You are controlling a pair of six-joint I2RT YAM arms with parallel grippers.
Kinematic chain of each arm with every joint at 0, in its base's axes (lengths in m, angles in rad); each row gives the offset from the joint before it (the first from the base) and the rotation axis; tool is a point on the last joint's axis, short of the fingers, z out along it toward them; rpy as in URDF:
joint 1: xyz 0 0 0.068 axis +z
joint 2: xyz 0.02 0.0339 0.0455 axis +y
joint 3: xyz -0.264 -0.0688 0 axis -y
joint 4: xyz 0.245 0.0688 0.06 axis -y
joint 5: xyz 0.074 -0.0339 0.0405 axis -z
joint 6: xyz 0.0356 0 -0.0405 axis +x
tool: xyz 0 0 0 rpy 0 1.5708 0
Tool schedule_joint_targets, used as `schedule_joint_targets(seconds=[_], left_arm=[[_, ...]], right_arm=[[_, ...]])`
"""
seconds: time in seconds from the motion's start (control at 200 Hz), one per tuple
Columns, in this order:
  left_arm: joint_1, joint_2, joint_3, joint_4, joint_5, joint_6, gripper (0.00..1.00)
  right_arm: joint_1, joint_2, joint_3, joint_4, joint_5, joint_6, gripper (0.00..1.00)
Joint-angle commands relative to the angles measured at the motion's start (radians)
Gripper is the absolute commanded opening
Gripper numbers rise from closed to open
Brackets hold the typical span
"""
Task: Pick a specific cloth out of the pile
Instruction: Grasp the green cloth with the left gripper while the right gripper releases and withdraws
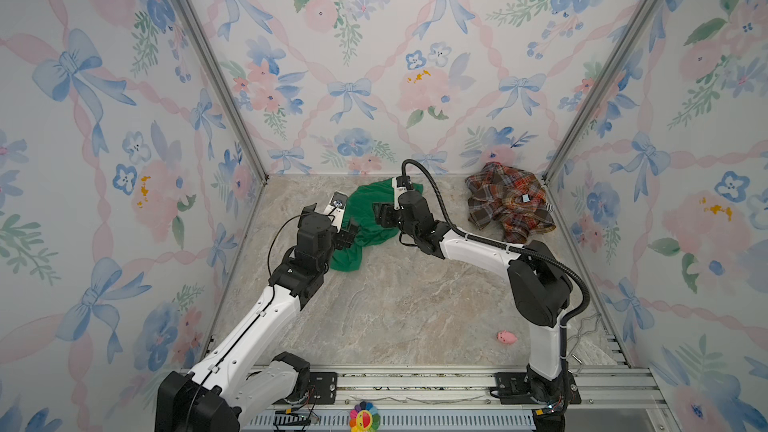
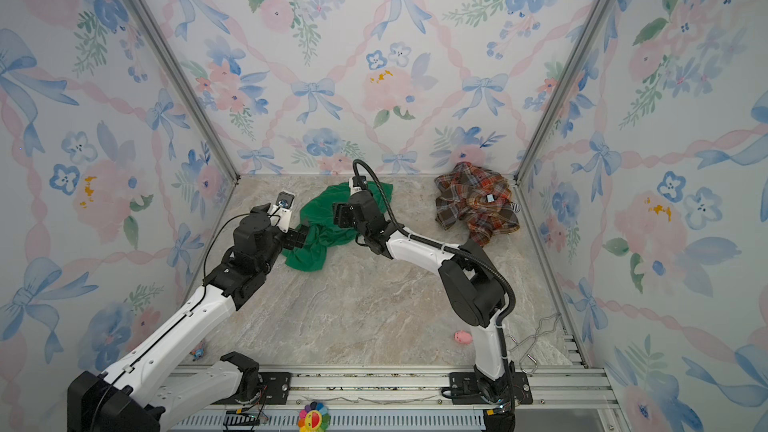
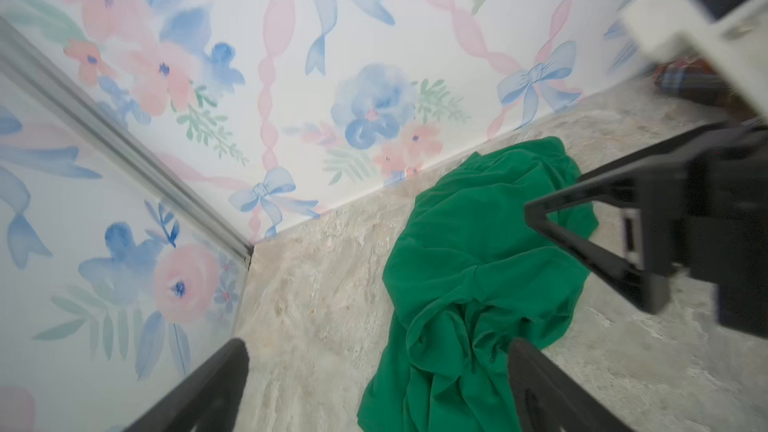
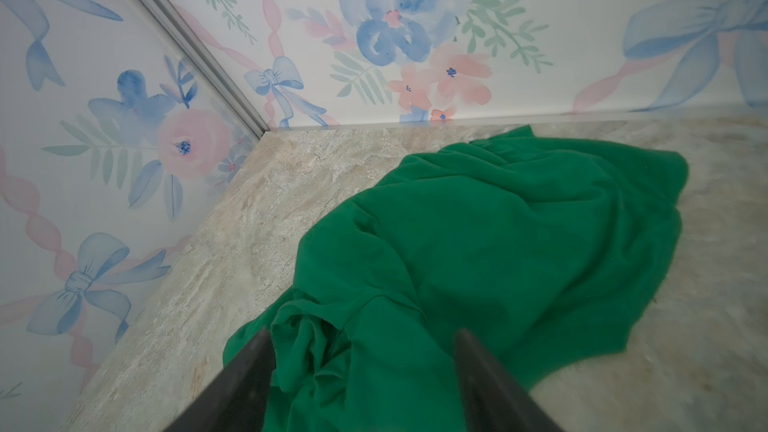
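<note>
A: How are the arms set?

B: In both top views the right arm rises from the near right corner of the table (image 1: 395, 309) and folds at the elbow. Its forearm runs toward the far left, and the right gripper (image 1: 380, 214) ends over the cloth (image 1: 361, 209), pointing left. The left arm stretches up from the near left corner. The left gripper (image 1: 348, 238) points toward the far edge, beside the cloth's left flank.

A: Is either one clamped on it?

B: No. In the right wrist view the right gripper (image 4: 359, 336) has its jaws parted, and the green fabric lies slack beneath them. In the left wrist view the left gripper (image 3: 376, 344) is spread wide. One of its fingers (image 3: 544, 392) is over the cloth's narrow end, but it doesn't touch.

A: Where does the cloth lie?

B: On the table, left of the middle and close to the far edge, between the two grippers. The pile (image 1: 507, 205) sits well apart in the far right corner.

A: And its direction?

B: Its long axis slants from the far edge toward the near left. The broad end is at the back, and the bunched narrow end is toward the left arm.
</note>
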Motion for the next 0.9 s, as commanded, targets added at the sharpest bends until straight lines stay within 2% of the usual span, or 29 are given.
schedule_joint_targets(seconds=[0.0,0.02,0.035,0.125,0.28,0.335,0.485,0.815,0.875,0.895], left_arm=[[0.077,0.111,0.094,-0.177,-0.003,-0.177,0.96],[0.088,0.140,0.107,-0.208,0.014,-0.200,0.96],[0.094,0.160,0.121,-0.232,0.029,-0.219,0.96],[0.137,0.289,0.180,-0.370,0.171,-0.319,0.95],[0.179,0.395,0.170,-0.396,0.328,-0.465,0.78],[0.178,0.434,0.169,-0.397,0.330,-0.478,0.72],[0.180,0.554,0.189,-0.394,0.320,-0.508,0.74],[0.180,0.732,0.247,-0.392,0.238,-0.506,0.76],[0.179,0.764,0.261,-0.392,0.252,-0.506,0.72],[0.180,0.773,0.266,-0.391,0.257,-0.505,0.68]], right_arm=[[0.000,-0.211,-0.120,0.048,0.059,-0.004,0.96],[0.001,-0.239,-0.150,0.031,0.061,-0.008,1.00],[0.003,-0.262,-0.171,0.015,0.065,-0.011,0.97],[0.027,-0.401,-0.282,-0.119,0.111,-0.023,0.97],[0.125,-0.564,-0.429,-0.266,0.176,-0.033,0.97],[0.180,-0.603,-0.481,-0.264,0.218,-0.023,0.97],[0.269,-0.633,-0.574,-0.223,0.242,0.032,0.97],[0.312,-0.644,-0.571,-0.246,0.244,0.025,0.97],[0.312,-0.647,-0.573,-0.249,0.247,0.022,0.97],[0.312,-0.649,-0.573,-0.251,0.250,0.022,0.97]])
